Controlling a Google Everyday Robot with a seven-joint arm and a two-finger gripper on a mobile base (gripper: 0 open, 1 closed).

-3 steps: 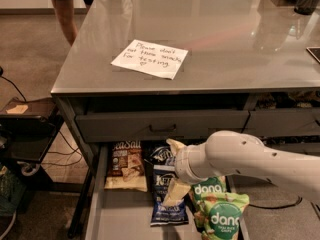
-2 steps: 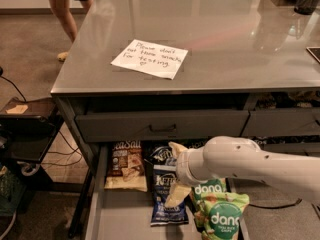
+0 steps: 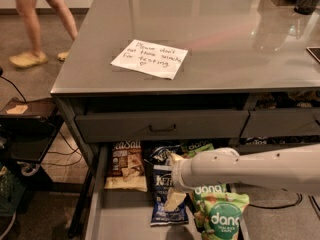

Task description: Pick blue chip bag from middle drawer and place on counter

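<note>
Nearest the camera, the middle drawer [image 3: 125, 219] is standing pulled out, its bare grey floor showing at the front. The snack bags are lying further back in it. At the front right a green dang bag [image 3: 220, 216] is sitting partly under the white arm. Just left of it the blue chip bag [image 3: 167, 211] is lying flat on the drawer floor with its white lettering facing up.

The gripper [image 3: 175, 180] is reaching in from the right and hovering right over that bag. Its two tan fingers [image 3: 174, 200] are showing well apart, one over the bag's upper end and one lower down, so the jaws are looking wide open and are gripping nothing. Whether the fingers are touching the bag cannot be told.

Further back a tan sea-salt bag [image 3: 126, 166] is lying on the left, and a darker Kettle bag [image 3: 160, 154] is tucked under the closed upper drawer front [image 3: 162, 126].

Beyond that the counter [image 3: 225, 44] is carrying the handwritten note [image 3: 150, 59], a black mesh cup and a dark flat object at the right edge. Behind it a person [image 3: 40, 14] is walking past.

By my reading, the reach into the drawer is done. Closing on the bag, lifting it out and setting it on the counter are all waiting to be done.
</note>
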